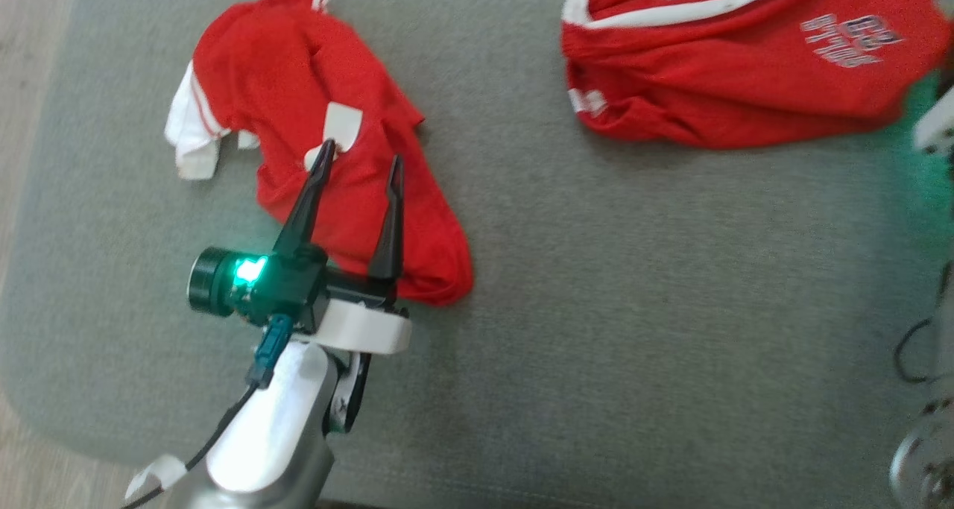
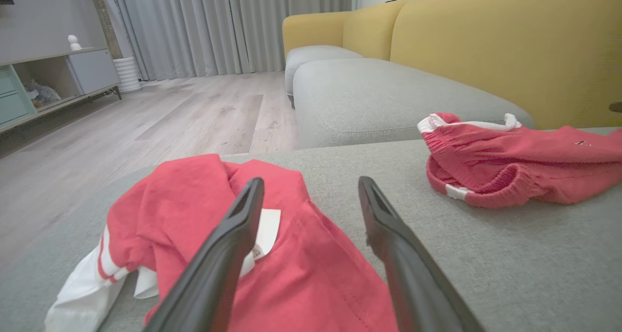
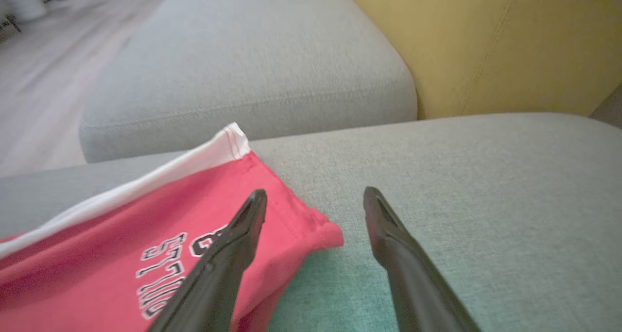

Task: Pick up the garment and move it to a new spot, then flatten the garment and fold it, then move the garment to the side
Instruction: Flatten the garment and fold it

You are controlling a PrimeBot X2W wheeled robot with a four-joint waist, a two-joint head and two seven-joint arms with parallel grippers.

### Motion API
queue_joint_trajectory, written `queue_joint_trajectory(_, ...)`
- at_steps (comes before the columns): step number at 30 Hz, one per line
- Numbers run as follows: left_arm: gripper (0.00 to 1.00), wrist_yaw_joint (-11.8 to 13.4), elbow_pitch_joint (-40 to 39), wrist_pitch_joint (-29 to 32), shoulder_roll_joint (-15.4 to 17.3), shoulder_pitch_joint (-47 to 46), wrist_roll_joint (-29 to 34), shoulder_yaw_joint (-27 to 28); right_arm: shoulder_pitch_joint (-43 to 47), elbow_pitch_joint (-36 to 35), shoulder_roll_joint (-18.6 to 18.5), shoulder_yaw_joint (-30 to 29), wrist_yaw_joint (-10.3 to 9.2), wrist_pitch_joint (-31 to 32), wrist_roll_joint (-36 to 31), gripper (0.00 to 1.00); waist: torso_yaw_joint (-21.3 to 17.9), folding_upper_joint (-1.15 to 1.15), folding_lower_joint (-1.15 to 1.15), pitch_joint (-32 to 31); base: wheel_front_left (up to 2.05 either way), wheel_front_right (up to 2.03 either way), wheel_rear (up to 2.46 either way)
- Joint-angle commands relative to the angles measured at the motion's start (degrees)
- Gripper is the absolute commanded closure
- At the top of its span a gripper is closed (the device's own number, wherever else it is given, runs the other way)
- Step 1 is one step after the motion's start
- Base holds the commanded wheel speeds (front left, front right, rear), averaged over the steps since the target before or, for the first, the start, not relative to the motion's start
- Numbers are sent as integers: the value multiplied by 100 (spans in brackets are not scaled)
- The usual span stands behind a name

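A crumpled red garment [image 1: 298, 84] with white trim and a white label [image 1: 343, 121] lies at the left of the grey cushion [image 1: 633, 308]. My left gripper [image 1: 361, 153] hangs just above it, open, with nothing between its fingers. In the left wrist view the same garment [image 2: 316, 283] spreads under the open left gripper [image 2: 311, 181], the label [image 2: 267, 225] beside the left finger. A second red garment [image 1: 730, 69] with a white stripe and printed letters lies at the far right. My right gripper [image 3: 315, 192] stands open over the corner of this printed garment [image 3: 97, 254].
The cushion's rounded edge and the wood floor [image 1: 30, 62] run along the left. Behind stand another grey seat [image 2: 388, 98] and a yellow sofa back [image 2: 510, 45]. A low sideboard [image 2: 43, 84] and curtains [image 2: 218, 26] stand across the floor. Bare cushion lies between the two garments.
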Motion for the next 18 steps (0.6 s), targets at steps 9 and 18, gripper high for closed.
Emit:
queue_joint_trajectory(9,0,-220,-141,-29,-177,-240,-27,624,-827,972,-377,-458,37,206,-1051,0,390,0,-2,491,0,0,0)
queue_joint_trajectory(18,0,-355,-165,-29,-246,-246,151,916,-1080,1643,-383,-675,37,187,-1444,100,364,0,-2,573,0,0,0)
